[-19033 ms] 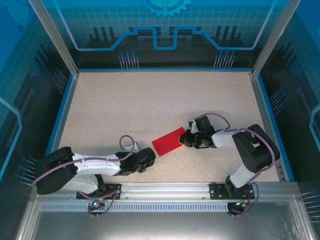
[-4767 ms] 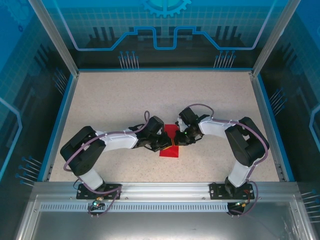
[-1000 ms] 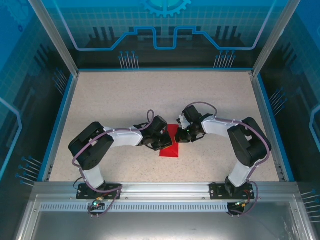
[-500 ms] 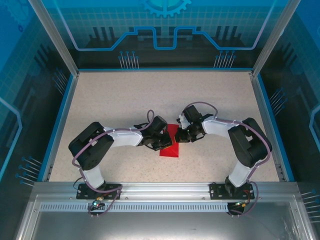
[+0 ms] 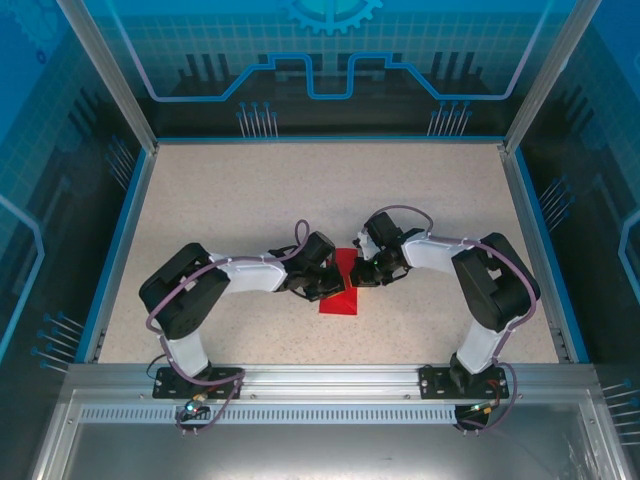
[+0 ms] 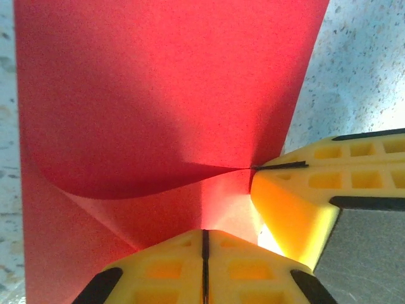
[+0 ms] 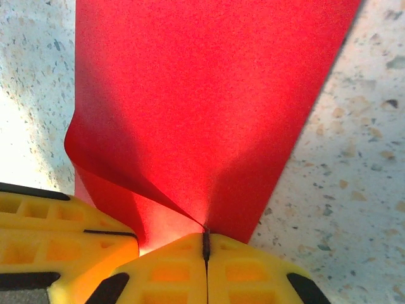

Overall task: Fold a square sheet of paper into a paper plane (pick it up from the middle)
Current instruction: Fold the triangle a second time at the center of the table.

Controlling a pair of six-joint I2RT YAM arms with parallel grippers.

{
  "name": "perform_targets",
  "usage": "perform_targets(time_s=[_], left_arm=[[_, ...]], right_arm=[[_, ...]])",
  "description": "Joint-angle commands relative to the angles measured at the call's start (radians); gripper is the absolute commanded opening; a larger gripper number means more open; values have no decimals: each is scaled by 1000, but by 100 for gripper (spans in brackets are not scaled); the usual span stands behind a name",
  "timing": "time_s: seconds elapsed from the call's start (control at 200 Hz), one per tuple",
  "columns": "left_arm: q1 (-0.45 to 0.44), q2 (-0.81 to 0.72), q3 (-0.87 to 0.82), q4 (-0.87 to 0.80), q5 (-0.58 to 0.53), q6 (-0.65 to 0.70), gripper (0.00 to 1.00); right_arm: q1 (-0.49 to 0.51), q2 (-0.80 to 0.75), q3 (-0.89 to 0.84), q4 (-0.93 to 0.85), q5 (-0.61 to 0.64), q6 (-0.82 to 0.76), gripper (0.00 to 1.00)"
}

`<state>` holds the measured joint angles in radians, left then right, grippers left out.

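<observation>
Clenching the square sheet of paper (image 6: 158, 82), left end effector (image 6: 204, 235) and right end effector (image 7: 205, 237) should crease slowly, edges aligned.

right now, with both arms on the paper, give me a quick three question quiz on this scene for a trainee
1. True or false: the left gripper and the right gripper are each shut on the red sheet of paper.
2. Where is the sheet on the table? A) at the far left corner B) near the middle, between the two arms C) hanging over the near edge
3. Fill in: the finger pads pinching the paper are ___ in colour.
Key: 1 true; 2 B; 3 yellow.
</observation>
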<state>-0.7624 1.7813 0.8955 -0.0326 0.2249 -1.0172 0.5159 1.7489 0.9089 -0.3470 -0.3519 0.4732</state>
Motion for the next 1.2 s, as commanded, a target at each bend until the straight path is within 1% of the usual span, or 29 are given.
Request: perform_targets(time_s=[0.0,0.65,0.805,0.89,0.96,1.055,1.195], left_arm=[[-2,20,22,-21,14,20,9],[-2,59,-7,-60,-5,-5,9],[-4,65,-24,-77,-11,-13,9],[-3,65,-33,-87,-16,-14,8],[-3,64,-39,-87,-18,-15,8],[-4,63,-43,-84,-18,-18,8],[-5,64,-40,-88,-20,-17,7]], right_arm=[[-8,17,8,-14,24,-1,6],[-8,12,14,-28,26,2,6],[-8,-58,31,-65,38,21,13],[-10,-128,36,-97,84,32,19],[-10,-185,31,-120,129,49,22],[-5,-232,9,-134,132,58,21],[24,-246,-20,-146,105,63,12]])
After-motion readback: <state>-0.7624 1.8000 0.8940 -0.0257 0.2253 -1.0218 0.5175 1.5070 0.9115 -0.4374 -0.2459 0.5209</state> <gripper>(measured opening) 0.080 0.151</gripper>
